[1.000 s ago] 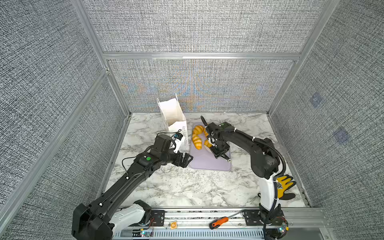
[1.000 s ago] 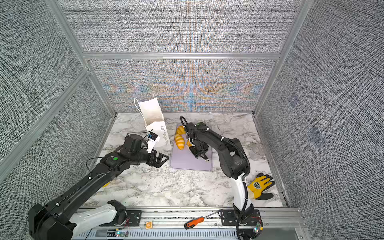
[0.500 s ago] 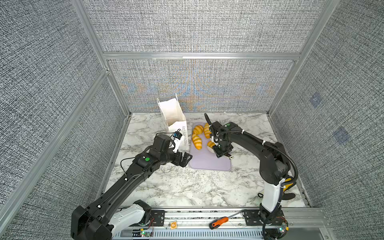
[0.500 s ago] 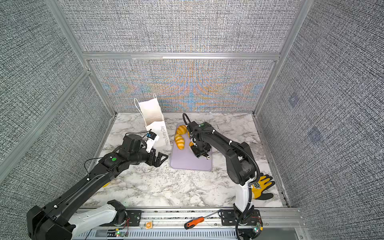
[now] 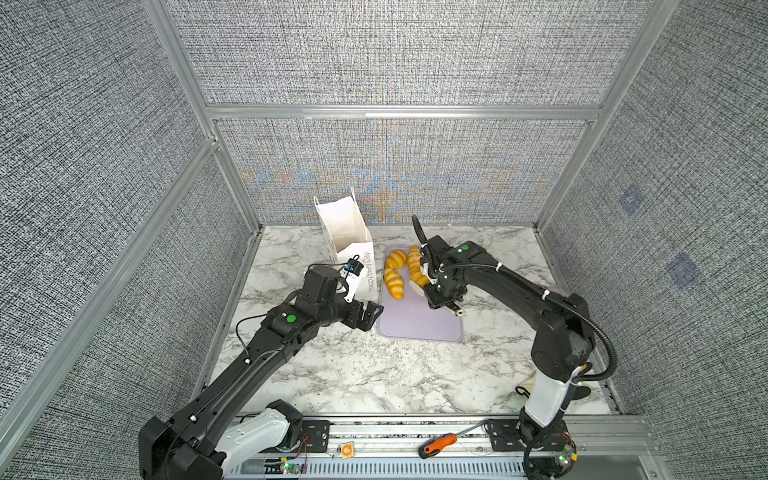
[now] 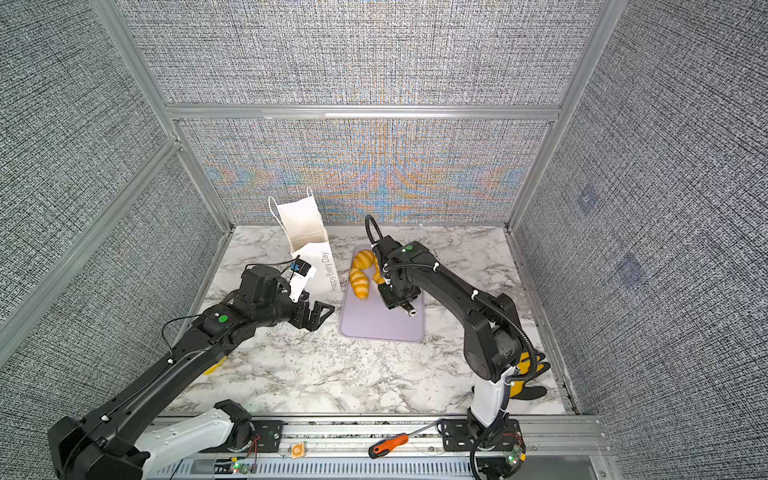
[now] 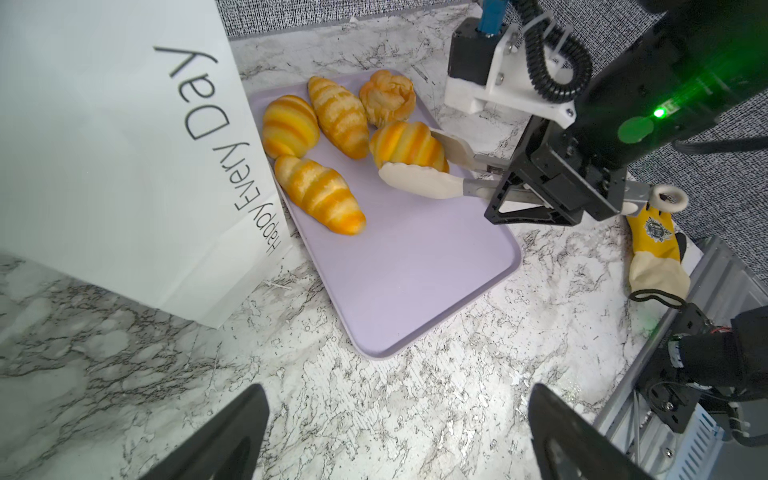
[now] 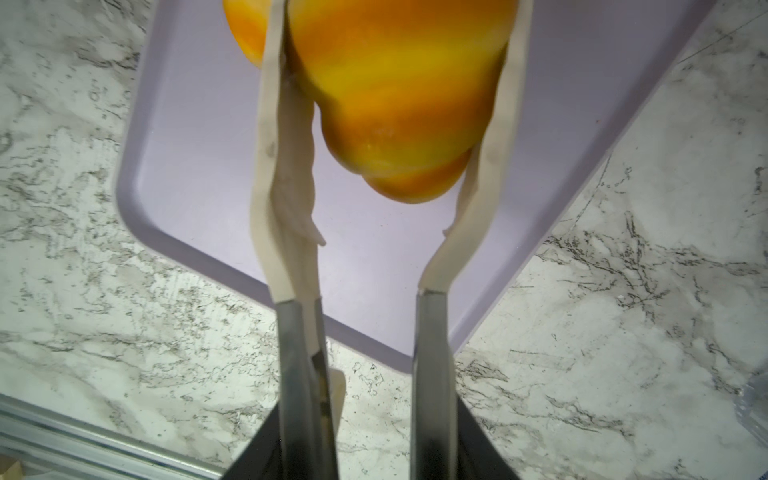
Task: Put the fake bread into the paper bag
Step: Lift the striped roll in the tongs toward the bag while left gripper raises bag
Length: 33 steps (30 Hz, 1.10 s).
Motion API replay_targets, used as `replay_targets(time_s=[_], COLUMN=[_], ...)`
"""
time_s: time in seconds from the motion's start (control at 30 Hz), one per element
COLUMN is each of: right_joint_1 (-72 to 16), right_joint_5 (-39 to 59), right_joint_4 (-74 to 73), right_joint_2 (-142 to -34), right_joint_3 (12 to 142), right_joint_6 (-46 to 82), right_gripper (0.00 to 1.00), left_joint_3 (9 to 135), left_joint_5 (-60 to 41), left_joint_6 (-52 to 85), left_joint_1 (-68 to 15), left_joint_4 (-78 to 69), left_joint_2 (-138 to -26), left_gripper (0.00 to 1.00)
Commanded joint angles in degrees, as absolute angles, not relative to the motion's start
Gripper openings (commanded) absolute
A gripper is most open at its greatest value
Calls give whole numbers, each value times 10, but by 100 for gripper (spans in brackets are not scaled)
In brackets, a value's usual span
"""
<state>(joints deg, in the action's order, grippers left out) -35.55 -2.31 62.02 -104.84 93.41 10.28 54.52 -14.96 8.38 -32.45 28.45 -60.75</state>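
**Croissant (image 7: 409, 143) gripped in tongs (image 7: 424, 185), bag (image 7: 104, 145) open alongside**

Croissant and tongs are over the far part of the lilac tray (image 7: 415, 270). The two pale blades press on opposite flanks of the pastry, across its thick middle, which probably keeps a glossy, rounded piece from slipping out. The wrist view shows it held between the blades (image 8: 399, 83). Whether it has cleared the tray cannot be told.

Four more pieces of bread (image 7: 320, 195) lie close together near it on the tray, next to the bag. None can be seen inside the bag from these views.

The right end effector (image 7: 505, 187) is partly closed on the tongs' metal handles and squeezes them together. It touches no bread itself, and the tool gives it a longer reach into a tall bag.

The bag stands upright on the counter (image 7: 374, 415) against the tray's edge with its mouth open upward, so the carry should be short.

The left end effector (image 5: 371, 318) is spread fully open and holds nothing. It hovers well above the counter by the bag and the near tray corner, likely ready to steady the light paper.
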Motion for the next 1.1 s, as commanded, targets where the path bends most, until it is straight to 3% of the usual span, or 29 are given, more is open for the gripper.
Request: replay_targets(time_s=[0.0, 0.43, 0.63, 1.07], right_joint_1=[-366, -404, -414, -430], right_joint_5=[-19, -5, 1, -5], right_joint_4=[613, 607, 617, 619], right_joint_2=[-1039, -1026, -1024, -971], right_joint_3=[945, 1005, 1042, 1063], right_joint_6=[124, 154, 161, 187], right_gripper=[44, 45, 45, 45], left_joint_3=[556, 641, 699, 750], left_joint_5=[-133, -45, -111, -167], left_joint_6=[73, 24, 8, -15], left_joint_1=[-323, -292, -195, -108], left_joint_4=[295, 394, 420, 430], left_joint_2=[-603, -598, -601, -622], left_gripper=[99, 99, 99, 99])
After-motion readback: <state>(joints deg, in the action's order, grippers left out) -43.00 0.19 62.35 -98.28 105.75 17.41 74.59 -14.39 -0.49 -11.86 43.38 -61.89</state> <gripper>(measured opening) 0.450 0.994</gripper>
